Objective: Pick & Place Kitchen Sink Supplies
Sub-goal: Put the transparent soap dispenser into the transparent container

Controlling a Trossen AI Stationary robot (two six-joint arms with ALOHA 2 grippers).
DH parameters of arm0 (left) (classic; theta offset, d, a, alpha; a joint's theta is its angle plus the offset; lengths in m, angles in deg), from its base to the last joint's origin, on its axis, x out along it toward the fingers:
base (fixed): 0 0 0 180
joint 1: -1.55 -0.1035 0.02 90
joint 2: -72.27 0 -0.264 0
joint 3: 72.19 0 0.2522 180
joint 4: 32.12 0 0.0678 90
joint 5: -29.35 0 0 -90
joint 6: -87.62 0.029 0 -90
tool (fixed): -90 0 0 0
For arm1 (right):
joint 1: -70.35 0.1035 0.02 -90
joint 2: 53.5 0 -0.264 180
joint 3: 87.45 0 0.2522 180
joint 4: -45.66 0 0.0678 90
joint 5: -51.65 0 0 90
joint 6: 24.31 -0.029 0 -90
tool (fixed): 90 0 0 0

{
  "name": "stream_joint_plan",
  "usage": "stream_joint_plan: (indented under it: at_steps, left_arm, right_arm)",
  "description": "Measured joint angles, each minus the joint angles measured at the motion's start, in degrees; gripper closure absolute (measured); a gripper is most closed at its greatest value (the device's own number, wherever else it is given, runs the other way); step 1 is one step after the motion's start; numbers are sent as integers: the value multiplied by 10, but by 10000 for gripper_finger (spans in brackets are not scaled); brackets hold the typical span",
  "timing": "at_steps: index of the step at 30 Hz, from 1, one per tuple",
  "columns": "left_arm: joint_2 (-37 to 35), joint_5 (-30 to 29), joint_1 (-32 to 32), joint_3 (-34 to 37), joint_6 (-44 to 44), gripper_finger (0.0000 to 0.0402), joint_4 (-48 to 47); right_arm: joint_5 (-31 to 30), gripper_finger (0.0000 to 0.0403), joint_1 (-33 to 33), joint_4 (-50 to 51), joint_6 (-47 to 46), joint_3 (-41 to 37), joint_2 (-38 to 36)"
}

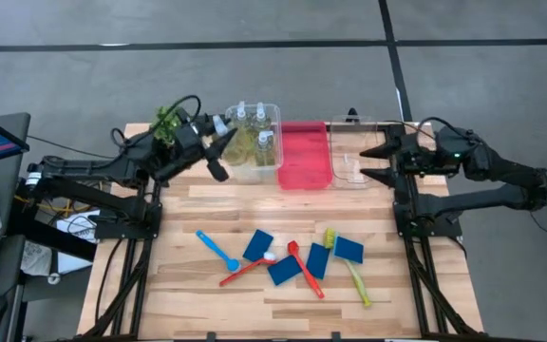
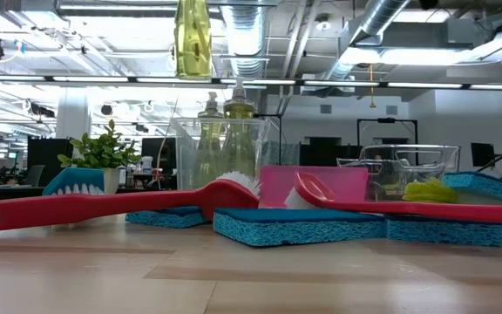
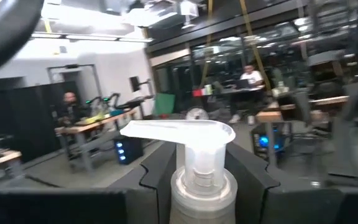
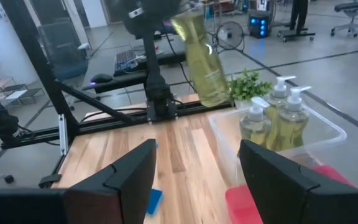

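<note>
Bottle [image 4: 201,59]: gripped near its neck by the left gripper [image 1: 218,144], hanging above the desk [image 1: 188,294] beside the clear bin [image 1: 252,174]. Rigid plastic, likely slick, liquid-heavy; neck hold suits. Beyond, right gripper [image 1: 376,162] idles wide open, empty, over the far bin [image 1: 349,177].
</note>
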Motion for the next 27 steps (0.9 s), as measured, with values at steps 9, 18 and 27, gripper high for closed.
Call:
stream_joint_plan:
  at_steps: [9, 18, 27]
  left_arm:
    - [40, 31, -105, 0, -44, 287, -9]
    - [90, 153, -193, 0, -119, 289, -7]
    - [134, 173, -228, 0, -129, 290, -8]
  right_arm:
    - [0, 178, 0, -25, 10, 0, 80]
    - [5, 178, 1, -22, -5, -1, 124]
    - [3, 178, -1, -24, -7, 0, 116]
